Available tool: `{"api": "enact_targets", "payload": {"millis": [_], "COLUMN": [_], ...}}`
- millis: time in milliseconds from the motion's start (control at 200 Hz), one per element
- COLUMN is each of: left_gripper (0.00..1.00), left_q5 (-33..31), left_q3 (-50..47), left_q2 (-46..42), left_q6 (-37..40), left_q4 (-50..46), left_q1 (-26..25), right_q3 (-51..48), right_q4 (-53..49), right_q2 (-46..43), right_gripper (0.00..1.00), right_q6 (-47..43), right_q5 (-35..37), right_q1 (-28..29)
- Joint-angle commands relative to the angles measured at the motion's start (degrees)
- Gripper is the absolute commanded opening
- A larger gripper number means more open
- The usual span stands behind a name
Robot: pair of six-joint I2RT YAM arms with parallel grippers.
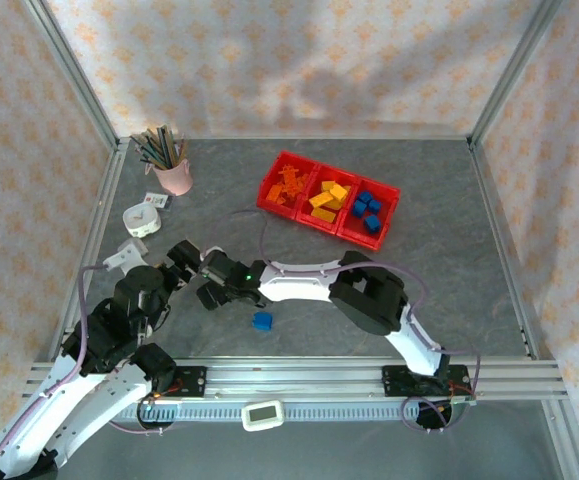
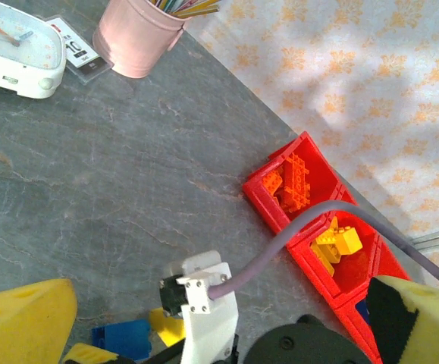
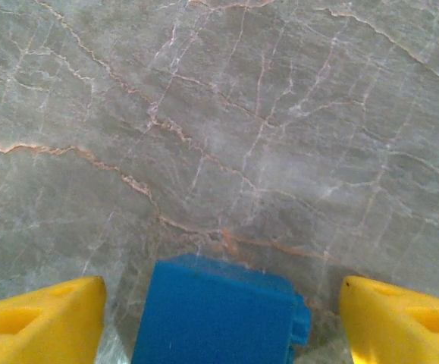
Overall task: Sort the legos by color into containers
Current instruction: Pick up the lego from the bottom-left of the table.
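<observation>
Legos (image 1: pixel 326 200) lie sorted in the red bins (image 1: pixel 304 221) seen from above — one blue brick (image 1: pixel 261 321) sits apart on the table (image 1: pixel 449 280). Left wrist: left gripper (image 2: pixel 219 311) spread wide, empty. Right wrist: right gripper (image 3: pixel 219 303) open astride another blue brick, clear of it.

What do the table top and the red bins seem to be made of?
Table top: looks like grey stone or a stone-print laminate, matt, with pale and rusty veins.
Red bins: apparently moulded plastic, smooth and slightly shiny, in one uniform bright colour.
</observation>
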Motion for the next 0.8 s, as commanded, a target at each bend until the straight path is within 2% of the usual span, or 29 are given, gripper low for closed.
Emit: {"api": "enact_targets", "payload": {"millis": [0,365,541,791], "left_gripper": [0.99,0.99,0.99,0.99], "left_q5": [-1.49,-0.66,0.63,4.37], "left_q3": [0.24,0.17,0.92,1.64], "left_q2": [-0.50,-0.09,1.26,5.78], "left_q6": [-0.28,0.36,1.68,4.97], "left_q4": [-0.94,0.74,2.27,7.43], "left_q1": [0.31,0.36,0.38,0.44], "right_q3": [2.99,3.39,-1.33,-12.61], "right_q4": [-1.76,-2.20,-0.34,1.75], "right_q2": [1.94,0.59,-4.66,-16.13], "right_gripper": [0.74,0.43,0.37,0.33], "right_q6": [-0.63,-0.39,1.36,5.95], "right_q5": [2.78,3.24,2.64,2.43], "right_q1": [-0.09,-0.14,-0.55,-3.33]}}
